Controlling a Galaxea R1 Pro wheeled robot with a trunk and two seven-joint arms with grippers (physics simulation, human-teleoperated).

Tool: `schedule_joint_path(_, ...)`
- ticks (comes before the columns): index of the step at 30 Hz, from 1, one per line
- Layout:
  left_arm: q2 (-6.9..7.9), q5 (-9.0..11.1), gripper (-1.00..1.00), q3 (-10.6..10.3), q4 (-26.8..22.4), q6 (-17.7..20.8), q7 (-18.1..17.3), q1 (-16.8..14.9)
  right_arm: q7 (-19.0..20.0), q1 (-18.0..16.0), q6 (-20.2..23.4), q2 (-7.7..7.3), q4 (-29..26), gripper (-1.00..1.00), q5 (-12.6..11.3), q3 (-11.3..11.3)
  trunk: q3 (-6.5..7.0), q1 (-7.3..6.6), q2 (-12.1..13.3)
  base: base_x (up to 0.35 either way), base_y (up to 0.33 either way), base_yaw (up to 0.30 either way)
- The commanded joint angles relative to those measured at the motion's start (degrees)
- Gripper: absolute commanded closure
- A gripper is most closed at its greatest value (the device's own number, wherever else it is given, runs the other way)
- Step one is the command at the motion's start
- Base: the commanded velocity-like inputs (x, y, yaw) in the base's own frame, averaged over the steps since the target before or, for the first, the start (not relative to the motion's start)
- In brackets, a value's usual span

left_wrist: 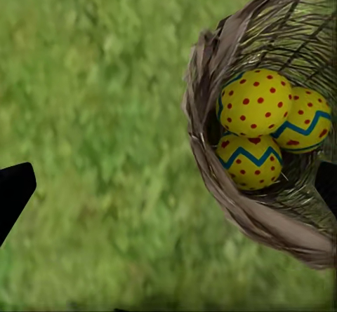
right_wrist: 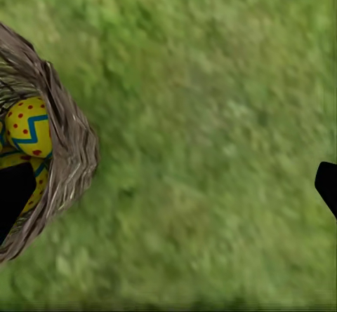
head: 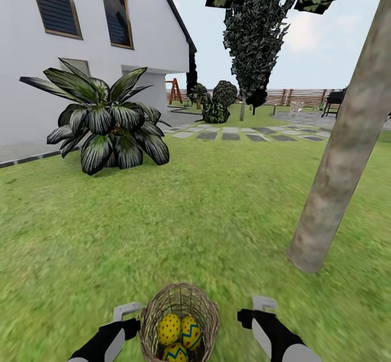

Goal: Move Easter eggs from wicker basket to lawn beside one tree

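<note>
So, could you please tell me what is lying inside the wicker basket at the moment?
The wicker basket holds all three Easter eggs, huddled together. Their undersides and the basket floor beneath them are covered, so anything under them cannot be seen.

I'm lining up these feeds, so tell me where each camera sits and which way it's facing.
Head view: on the head, facing forward and down over the lawn toward the tree; both grippers flank the wicker basket.
Left wrist view: near the left gripper, facing down at the basket's eggs.
Right wrist view: facing down at grass.
All three share the basket.
</note>
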Motion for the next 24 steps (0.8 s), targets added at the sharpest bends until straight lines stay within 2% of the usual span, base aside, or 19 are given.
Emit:
schedule_joint_path(1, -0.37, 0.46, -1.00, -0.12, -0.10, 0.30, -0.16, -0.10, -0.14, 0.56, -0.01, 0.02, -0.14, -1.00, -0.02, -0.24, 0.12, -0.23, 0.38, 0.000, 0.000, 0.000)
schedule_joint_path(4, -1.09, 0.45, -1.00, -1.26, -0.06, 0.30, -1.91, -0.26, -0.14, 1.20, -1.31, 0.00, -0.12, -1.00, -0.05, -0.32, 0.66, -0.88, 1.58, 0.000, 0.000, -0.006)
schedule_joint_path(7, -1.61, 0.45, -1.00, -3.87, -0.04, 0.30, -3.23, -0.82, -0.14, 1.61, -2.77, -0.01, -0.05, -1.00, -0.07, -0.35, 1.25, -1.54, 2.78, 0.000, 0.000, -0.075)
schedule_joint_path(10, -2.05, 0.44, -1.00, -4.90, -0.02, 0.30, -3.61, -1.97, -0.14, 2.06, -3.22, -0.05, -0.11, -1.00, -0.07, -0.36, 1.90, -2.20, 3.99, 0.000, 0.000, -0.157)
schedule_joint_path(18, -2.29, 0.43, -1.00, -6.00, 0.11, -0.49, -3.85, -3.29, -0.14, 2.48, -3.95, -0.18, -0.09, -1.00, -0.07, -0.43, 3.74, -3.96, 7.19, 0.000, 0.000, -0.210)
schedule_joint_path(24, -1.97, 0.96, -1.00, -6.02, 0.20, -0.65, -3.77, -3.26, -0.14, 2.77, -4.69, -0.19, -0.07, -1.00, -0.07, -0.45, 3.99, -3.96, 7.19, 0.000, 0.000, -0.174)
